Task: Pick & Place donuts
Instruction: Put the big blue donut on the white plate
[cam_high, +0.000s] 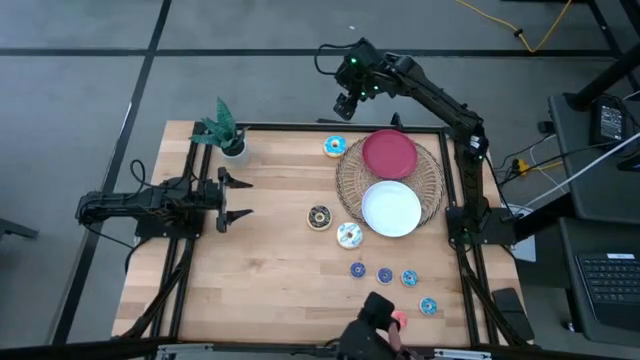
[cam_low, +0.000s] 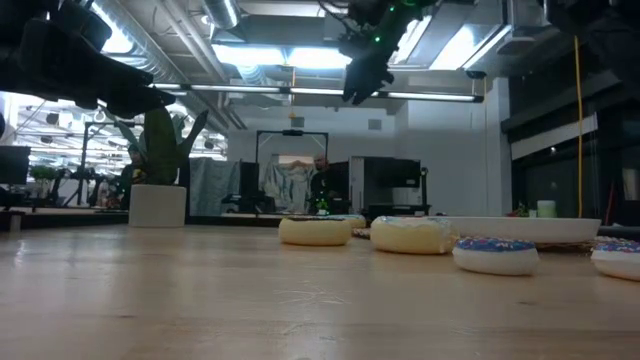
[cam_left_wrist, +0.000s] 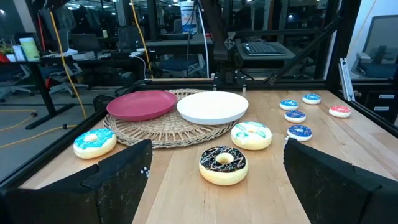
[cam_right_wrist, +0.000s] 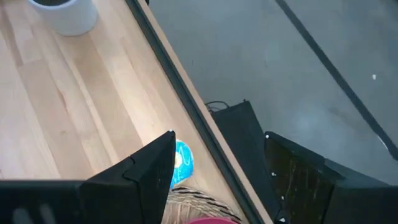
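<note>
The blue-iced donut (cam_high: 334, 147) (cam_right_wrist: 181, 163) lies flat near the table's far edge, beside the wicker mat. The chocolate donut (cam_high: 319, 217) (cam_left_wrist: 222, 164) and the white-iced donut (cam_high: 349, 235) (cam_left_wrist: 252, 135) lie mid-table. Several coin-sized blue donuts (cam_high: 385, 274) (cam_left_wrist: 299, 131) and one red-pink donut (cam_high: 398, 320) (cam_left_wrist: 339, 111) lie toward the near right. My right gripper (cam_high: 345, 108) (cam_right_wrist: 219, 137) hangs open, high over the far edge, just beyond the blue-iced donut. My left gripper (cam_high: 236, 198) (cam_left_wrist: 216, 149) waits open at the left, facing the chocolate donut.
A red plate (cam_high: 389, 154) and a white plate (cam_high: 391, 208) sit on a round wicker mat (cam_high: 352, 180) at the right. A potted plant (cam_high: 225, 130) stands at the far left corner. A black rail (cam_right_wrist: 186, 93) frames the table's edge. Bare wood lies between the left gripper and the donuts.
</note>
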